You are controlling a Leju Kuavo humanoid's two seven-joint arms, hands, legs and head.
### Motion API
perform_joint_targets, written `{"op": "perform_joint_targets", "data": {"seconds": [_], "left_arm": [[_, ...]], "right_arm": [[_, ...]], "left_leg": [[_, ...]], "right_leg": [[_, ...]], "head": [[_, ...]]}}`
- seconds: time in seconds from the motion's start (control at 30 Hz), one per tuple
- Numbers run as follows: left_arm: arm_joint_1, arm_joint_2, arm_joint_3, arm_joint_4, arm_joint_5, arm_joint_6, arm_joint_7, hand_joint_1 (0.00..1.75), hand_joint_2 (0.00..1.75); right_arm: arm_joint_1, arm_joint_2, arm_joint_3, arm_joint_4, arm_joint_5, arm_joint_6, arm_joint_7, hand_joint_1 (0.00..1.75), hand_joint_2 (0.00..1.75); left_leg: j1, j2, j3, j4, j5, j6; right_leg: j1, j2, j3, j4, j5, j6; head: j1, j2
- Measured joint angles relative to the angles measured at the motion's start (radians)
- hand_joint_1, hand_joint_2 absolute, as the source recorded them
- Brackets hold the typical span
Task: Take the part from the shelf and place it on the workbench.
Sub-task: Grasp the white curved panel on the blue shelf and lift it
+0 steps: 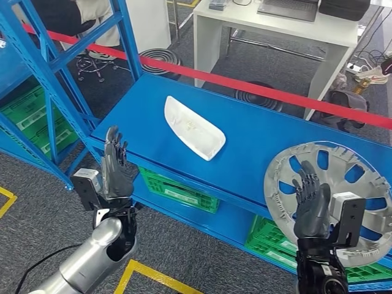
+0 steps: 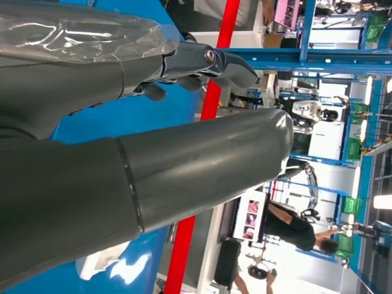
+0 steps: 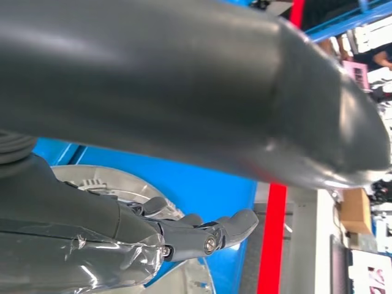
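A white curved plastic part (image 1: 194, 128) lies on the blue shelf board (image 1: 259, 141) near its middle. A silver-grey wheel cover (image 1: 332, 184) lies at the shelf's right end, overhanging the front edge; its rim (image 3: 111, 184) shows in the right wrist view. My left hand (image 1: 116, 165) is raised in front of the shelf's left front edge, fingers straight and apart, holding nothing. My right hand (image 1: 312, 202) stands upright in front of the wheel cover, fingers extended and empty. In the wrist views the left hand's fingers (image 2: 208, 61) and the right hand's fingers (image 3: 203, 236) stretch out over the blue board.
Blue shelf uprights (image 1: 51, 67) stand at the left. Green crates (image 1: 180, 190) sit on the lower shelf level. A red barrier tape (image 1: 259, 89) runs behind the shelf, and a white desk (image 1: 272, 30) stands beyond it. People (image 2: 296, 229) stand in the background.
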Motion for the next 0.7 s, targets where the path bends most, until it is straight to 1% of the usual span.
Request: {"op": "perform_joint_targets", "data": {"seconds": [0.03, 0.1, 0.27, 0.33, 0.47, 0.57, 0.7], "left_arm": [[0.000, 0.000, 0.000, 0.000, 0.000, 0.000, 0.000, 0.00, 0.00], [0.000, 0.000, 0.000, 0.000, 0.001, -0.001, 0.000, 0.00, 0.00], [0.000, 0.000, 0.000, 0.000, 0.005, -0.003, -0.001, 0.00, 0.00], [0.000, 0.000, 0.000, 0.000, 0.006, -0.003, -0.002, 0.00, 0.00], [0.001, 0.000, 0.000, -0.001, 0.004, -0.004, -0.002, 0.00, 0.00], [0.002, 0.000, 0.000, -0.001, 0.002, -0.005, -0.001, 0.00, 0.00], [0.002, 0.000, 0.000, -0.003, -0.004, -0.006, 0.006, 0.00, 0.00]], "right_arm": [[0.000, 0.000, 0.000, 0.000, 0.008, 0.004, 0.011, 0.00, 0.00], [0.000, 0.000, -0.001, 0.000, 0.024, 0.014, 0.030, 0.00, 0.00], [-0.004, 0.000, -0.003, 0.005, 0.058, 0.045, 0.076, 0.00, 0.00], [-0.013, -0.001, -0.003, 0.008, 0.081, 0.065, 0.111, 0.00, 0.00], [-0.041, -0.010, -0.004, 0.017, 0.127, 0.112, 0.186, 0.00, 1.75], [-0.060, -0.018, -0.003, 0.023, 0.147, 0.139, 0.233, 0.00, 1.75], [-0.101, -0.044, 0.002, 0.043, 0.179, 0.204, 0.316, 0.00, 1.75]], "left_leg": [[0.000, 0.000, 0.000, 0.000, 0.000, 0.001], [0.000, 0.000, 0.001, 0.000, 0.000, 0.001], [0.000, 0.000, 0.002, -0.001, 0.002, 0.004], [0.000, 0.000, 0.003, -0.002, 0.003, 0.005], [0.000, 0.000, 0.005, -0.004, 0.005, 0.005], [0.001, 0.000, 0.006, -0.005, 0.006, 0.005], [0.001, 0.000, 0.006, -0.006, 0.006, 0.005]], "right_leg": [[0.000, 0.000, 0.001, -0.001, 0.000, 0.006], [-0.001, -0.001, 0.001, -0.002, 0.001, 0.011], [0.000, -0.001, 0.001, -0.002, 0.002, 0.016], [0.000, -0.001, 0.001, -0.002, 0.003, 0.017], [0.001, -0.001, 0.001, -0.001, 0.004, 0.017], [0.001, -0.001, 0.001, -0.001, 0.004, 0.017], [0.001, -0.001, 0.001, -0.001, 0.004, 0.017]], "head": [[0.001, 0.000], [0.001, 0.000], [0.001, 0.000], [0.001, 0.000], [0.001, 0.000], [0.001, 0.000], [0.001, 0.000]]}}
